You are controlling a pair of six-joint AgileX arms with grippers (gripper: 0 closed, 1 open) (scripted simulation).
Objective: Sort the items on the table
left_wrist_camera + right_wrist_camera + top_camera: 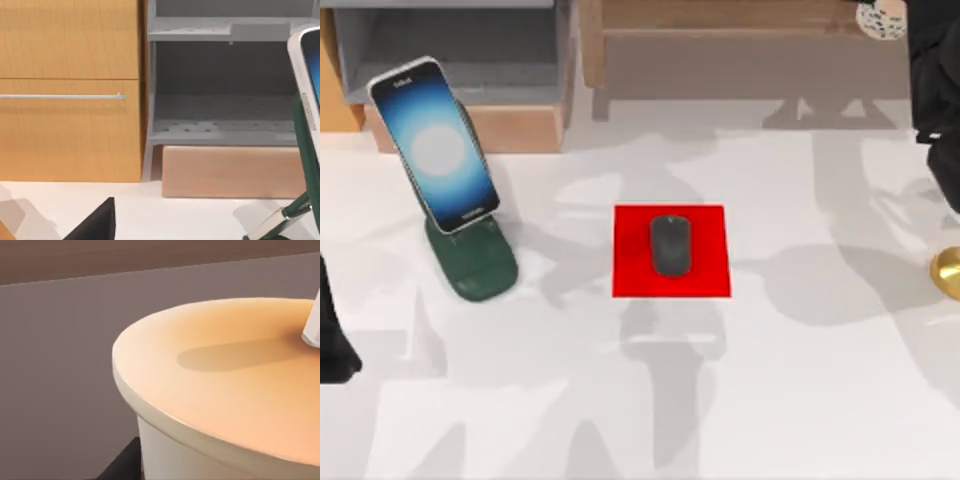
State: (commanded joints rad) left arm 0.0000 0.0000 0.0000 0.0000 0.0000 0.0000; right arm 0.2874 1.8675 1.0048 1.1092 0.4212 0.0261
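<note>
Fingers of both grippers: state cannot be told. Left arm [332, 340] at the table's [800, 400] left edge; right arm [935, 90] at its right edge, the peach bubble tea cup [215, 405] with white straw [312, 327] close under its wrist camera. Dark grey mouse [670, 245] centred on red mat [705, 280]. Smartphone [437, 143], screen lit, leaning tilted on green stand [475, 265], table left.

A dark grey mouse [670, 245] lies in the middle of a red mat [636, 272] near the centre of the white table [640, 400]. Towards the left, a phone [435, 143] with a glowing screen leans tilted on a dark green stand [475, 265]. A dark arm [935, 90] rises at the right edge, another [332, 335] at the left edge.
</note>
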